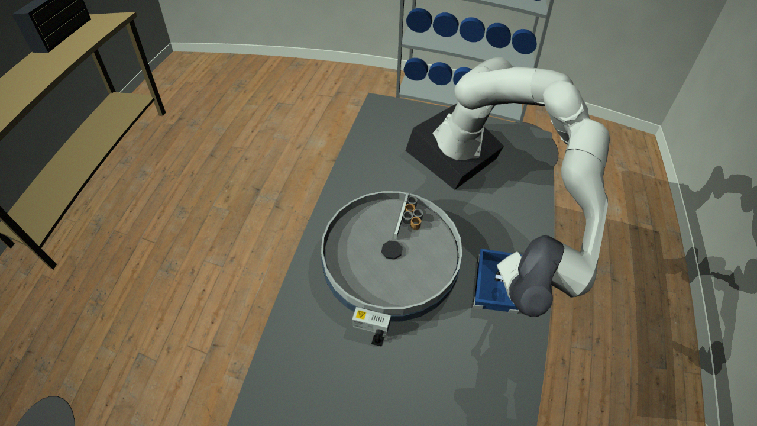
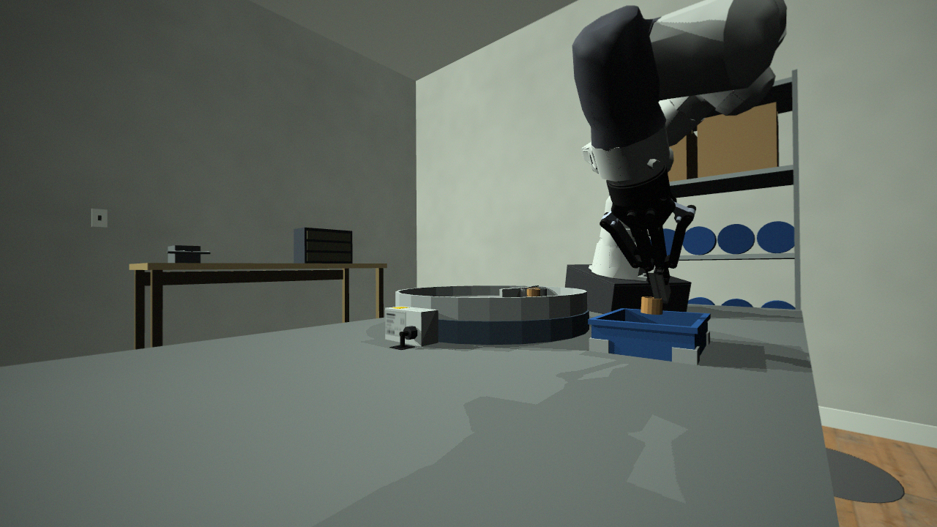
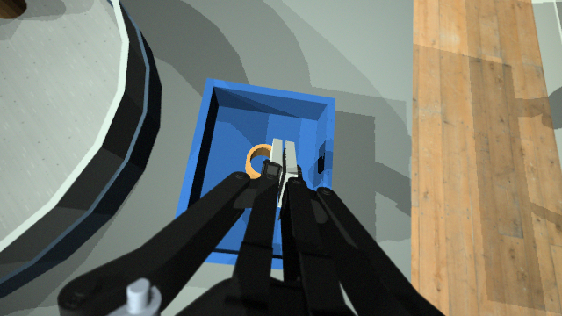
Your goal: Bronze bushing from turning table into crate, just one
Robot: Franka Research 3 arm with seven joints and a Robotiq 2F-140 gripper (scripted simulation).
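Observation:
My gripper point(image 1: 499, 277) point(image 2: 661, 293) point(image 3: 280, 154) is shut on the wall of a bronze bushing point(image 2: 651, 305) point(image 3: 249, 165). The bushing hangs at the fingertips, at about the height of the rim of the blue crate point(image 1: 496, 305) point(image 2: 632, 337) point(image 3: 272, 89), over its inside. In the top view the arm hides the bushing. On the turning table point(image 1: 370, 275) point(image 2: 511, 307) point(image 3: 66, 88), two bronze bushings point(image 1: 416, 223) point(image 1: 410, 207) and three grey bushings point(image 1: 412, 200) point(image 1: 418, 213) point(image 1: 407, 216) stand in a cluster beside the divider bar point(image 1: 401, 218).
The turning table stands left of the crate, with a raised rim and a dark hub point(image 1: 391, 249). A white control box point(image 1: 371, 319) point(image 2: 411, 324) is at its front. The arm's black base point(image 1: 455, 164) is behind. A rack with blue discs point(image 1: 472, 29) stands at the back.

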